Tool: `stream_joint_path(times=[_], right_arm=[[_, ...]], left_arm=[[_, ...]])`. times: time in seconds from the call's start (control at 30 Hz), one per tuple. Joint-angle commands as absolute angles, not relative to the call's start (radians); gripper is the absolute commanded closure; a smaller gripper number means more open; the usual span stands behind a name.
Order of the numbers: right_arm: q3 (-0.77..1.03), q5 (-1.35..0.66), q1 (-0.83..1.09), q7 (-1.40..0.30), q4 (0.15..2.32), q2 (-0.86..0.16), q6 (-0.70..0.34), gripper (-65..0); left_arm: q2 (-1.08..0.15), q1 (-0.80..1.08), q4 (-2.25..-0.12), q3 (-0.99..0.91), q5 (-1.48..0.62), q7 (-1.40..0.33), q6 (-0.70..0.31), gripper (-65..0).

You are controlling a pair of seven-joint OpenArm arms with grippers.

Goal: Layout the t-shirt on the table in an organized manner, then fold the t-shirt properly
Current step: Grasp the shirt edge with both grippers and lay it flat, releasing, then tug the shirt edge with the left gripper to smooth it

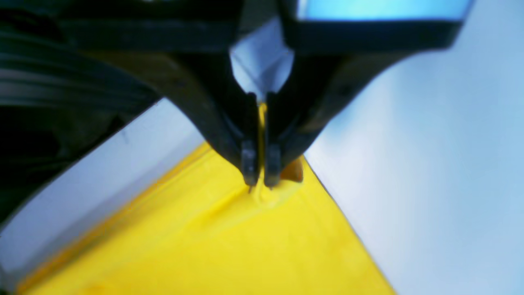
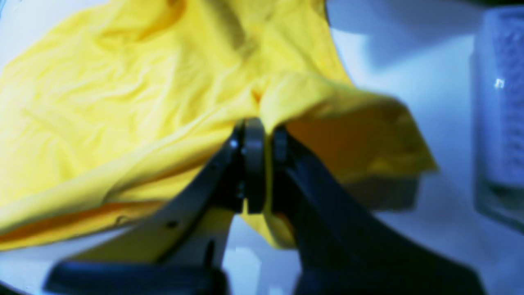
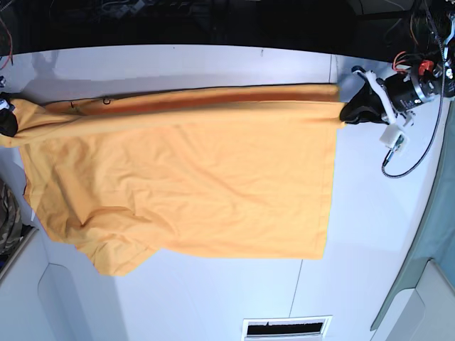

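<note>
Right now my left gripper [image 1: 260, 180] is clamped tight on a corner of the t-shirt [image 3: 192, 185], the fingers [image 1: 249, 162] pressed together with a thin yellow fold of cloth pinched between them, and the fabric puckers into small wrinkles just under the tips. From that pinch two straight edges of the shirt run away across the table [image 3: 370, 213], one along the table's dark edge, the other over bare white surface. My right gripper [image 2: 262, 139] is closed on the t-shirt too, with a bunch of yellow cloth squeezed between the jaws; a loose flap hangs off the grip and throws a shadow onto the table, while the rest of the shirt lies beyond it in soft creases. Seen from above, the t-shirt is bright orange-yellow and spread wide over the table's middle, its far edge pulled into a taut, slightly rolled band between my two grips. The near side sits loose, with a sleeve bulging out at one lower corner and shallow ripples across the body.
</note>
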State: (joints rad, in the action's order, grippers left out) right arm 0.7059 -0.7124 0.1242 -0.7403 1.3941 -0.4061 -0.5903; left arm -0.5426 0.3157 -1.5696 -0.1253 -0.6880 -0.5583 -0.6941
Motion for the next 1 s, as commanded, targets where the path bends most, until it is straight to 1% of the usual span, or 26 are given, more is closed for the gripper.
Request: stream_joint_path(times=[0.0, 0.1, 0.23, 0.27, 0.33, 0.37, 0.4, 0.43, 0.5, 0.6, 0.7, 0.77, 0.9, 0.97], right_arm=[[0.692, -0.701, 0.075, -0.693, 1.379, -0.432, -0.583, 0.0], [0.632, -0.627, -0.012, -0.667, 1.279, -0.432, -0.580, 0.0], [0.576, -0.617, -0.067, -0.647, 1.187, -0.431, -0.580, 0.0], [0.570, -0.617, -0.072, -0.648, 1.176, -0.431, -0.580, -2.1], [0.567, -0.618, -0.074, -0.651, 1.176, -0.429, -0.571, -23.9], [0.569, -0.618, -0.073, -0.659, 1.176, -0.430, -0.571, -32.6], [0.577, -0.618, -0.071, -0.673, 1.177, -0.430, -0.571, -37.6], [0.591, -0.626, -0.068, -0.694, 1.182, -0.429, -0.572, -38.6], [0.637, -0.664, -0.039, -0.728, 1.201, -0.429, -0.572, -38.5], [0.732, -0.735, 0.036, -0.742, 1.236, -0.429, -0.572, -38.5], [0.817, -0.739, 0.096, -0.739, 1.236, -0.426, -0.572, -38.5], [0.849, -0.738, 0.133, -0.705, 1.235, -0.422, -0.571, -38.5], [0.848, -0.696, 0.178, -0.585, 1.209, -0.412, -0.541, -38.5], [0.838, -0.700, 0.163, -0.575, 1.169, -0.412, -0.538, -38.5]], left_arm=[[-0.559, 0.284, -1.556, -0.115, -0.684, -0.528, -0.698, 0.0], [-0.559, 0.218, -1.478, -0.070, -0.651, -0.491, -0.698, 0.0], [-0.559, 0.183, -1.419, -0.051, -0.651, -0.475, -0.698, 0.0], [-0.559, 0.183, -1.419, -0.051, -0.652, -0.477, -0.698, -0.5], [-0.559, 0.184, -1.419, -0.051, -0.656, -0.502, -0.698, -15.2], [-0.559, 0.184, -1.419, -0.051, -0.675, -0.520, -0.698, -22.0], [-0.560, 0.184, -1.419, -0.053, -0.705, -0.542, -0.698, -26.5], [-0.560, 0.186, -1.421, -0.060, -0.741, -0.577, -0.692, -27.4], [-0.560, 0.207, -1.436, -0.088, -0.814, -0.634, -0.696, -27.4], [-0.559, 0.289, -1.480, -0.175, -0.876, -0.636, -0.698, -27.4], [-0.559, 0.367, -1.501, -0.267, -0.939, -0.636, -0.698, -27.4], [-0.545, 0.405, -1.501, -0.312, -0.975, -0.637, -0.698, -27.4], [-0.461, 0.445, -1.499, -0.357, -0.974, -0.637, -0.698, -27.4], [-0.415, 0.446, -1.499, -0.357, -0.952, -0.635, -0.662, -27.6]])
